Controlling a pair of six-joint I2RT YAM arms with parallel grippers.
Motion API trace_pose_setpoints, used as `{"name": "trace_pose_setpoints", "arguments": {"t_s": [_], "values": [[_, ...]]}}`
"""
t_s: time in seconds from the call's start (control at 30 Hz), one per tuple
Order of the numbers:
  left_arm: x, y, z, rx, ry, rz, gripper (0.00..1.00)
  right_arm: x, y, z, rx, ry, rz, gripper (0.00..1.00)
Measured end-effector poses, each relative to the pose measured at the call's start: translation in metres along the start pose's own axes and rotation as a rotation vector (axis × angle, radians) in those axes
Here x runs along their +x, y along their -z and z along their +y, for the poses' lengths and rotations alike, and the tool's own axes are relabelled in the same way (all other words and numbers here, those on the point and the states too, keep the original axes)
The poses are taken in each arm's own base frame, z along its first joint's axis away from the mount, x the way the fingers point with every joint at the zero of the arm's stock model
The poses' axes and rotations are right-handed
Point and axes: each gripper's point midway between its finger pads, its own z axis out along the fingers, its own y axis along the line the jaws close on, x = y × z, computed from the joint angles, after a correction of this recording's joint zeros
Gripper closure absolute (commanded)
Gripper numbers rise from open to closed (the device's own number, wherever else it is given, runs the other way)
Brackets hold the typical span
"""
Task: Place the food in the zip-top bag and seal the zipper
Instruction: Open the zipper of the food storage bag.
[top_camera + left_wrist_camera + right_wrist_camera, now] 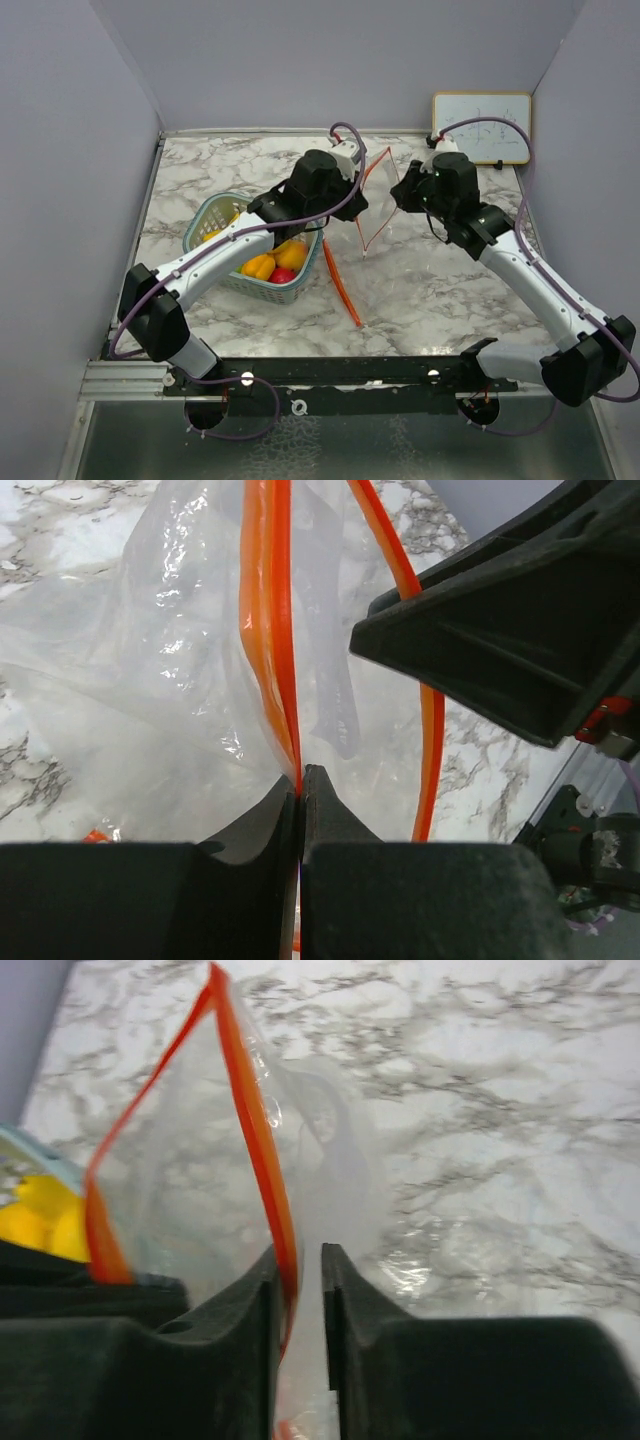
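Note:
A clear zip-top bag (377,205) with an orange zipper hangs between my two grippers over the table's middle. My left gripper (356,186) is shut on one orange zipper lip (270,630), pinched at its fingertips (301,772). My right gripper (398,190) stands around the other lip (262,1150), jaws a narrow gap apart (300,1252), with the strip against its left finger. The bag (170,1180) looks empty. The food, yellow (258,266), orange (292,255) and red (283,276) toy pieces, lies in the pale blue basket (205,215) at the left.
An orange zipper strip (342,280) lies on the marble table (450,290) to the right of the basket. A small whiteboard (481,127) leans at the back right. The right arm's black body (500,630) fills the left wrist view's upper right. Grey walls enclose the table.

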Motion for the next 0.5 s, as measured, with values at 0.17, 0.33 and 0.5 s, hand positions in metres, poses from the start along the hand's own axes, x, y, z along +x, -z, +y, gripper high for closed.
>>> {"name": "trace_pose_setpoints", "arguments": {"t_s": [0.17,0.33,0.5], "values": [[0.003,0.007,0.038,-0.202,-0.058,0.008,1.00,0.023,0.006,-0.051,0.238,0.012,0.004,0.97],[-0.023,0.030,0.078,-0.486,-0.107,-0.064,1.00,0.003,0.035,-0.070,0.353,0.006,-0.109,0.98],[-0.037,0.037,0.074,-0.545,-0.139,-0.126,1.00,-0.012,0.045,-0.065,0.356,0.004,-0.177,0.95]]}}
